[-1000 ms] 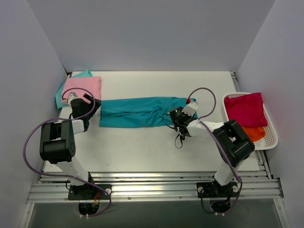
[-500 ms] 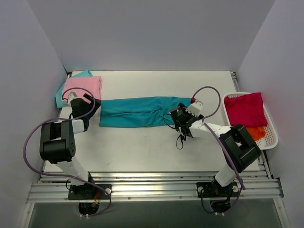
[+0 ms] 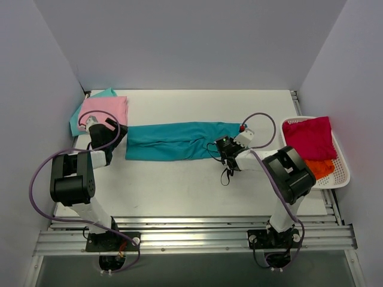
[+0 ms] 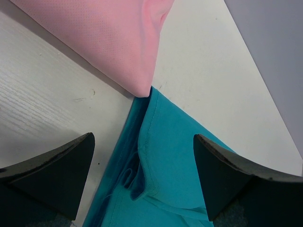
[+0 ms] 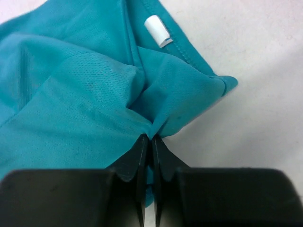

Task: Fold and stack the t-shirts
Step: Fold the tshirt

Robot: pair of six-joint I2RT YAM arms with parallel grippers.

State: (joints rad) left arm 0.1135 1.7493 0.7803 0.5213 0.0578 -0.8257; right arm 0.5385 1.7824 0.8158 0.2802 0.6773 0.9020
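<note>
A large teal t-shirt (image 3: 176,140) lies folded into a long strip across the middle of the table. My right gripper (image 3: 225,149) is at its right end, shut on a pinch of the teal cloth (image 5: 150,124) near the collar label. My left gripper (image 3: 115,136) stands open over the strip's left end, its wide-apart fingers (image 4: 57,165) on either side of the teal hem (image 4: 156,151). A folded pink t-shirt (image 3: 104,110) lies at the back left on a light mint-teal one (image 3: 106,92). Its corner (image 4: 128,47) reaches the teal strip.
A white basket (image 3: 338,178) at the right edge holds a crimson t-shirt (image 3: 309,137) over an orange one (image 3: 321,167). White walls close in the table on three sides. A metal rail (image 3: 191,236) runs along the near edge.
The right gripper opened for a moment, shifted slightly, and has shut again on the right end of the teal t-shirt. The left arm has not moved.
</note>
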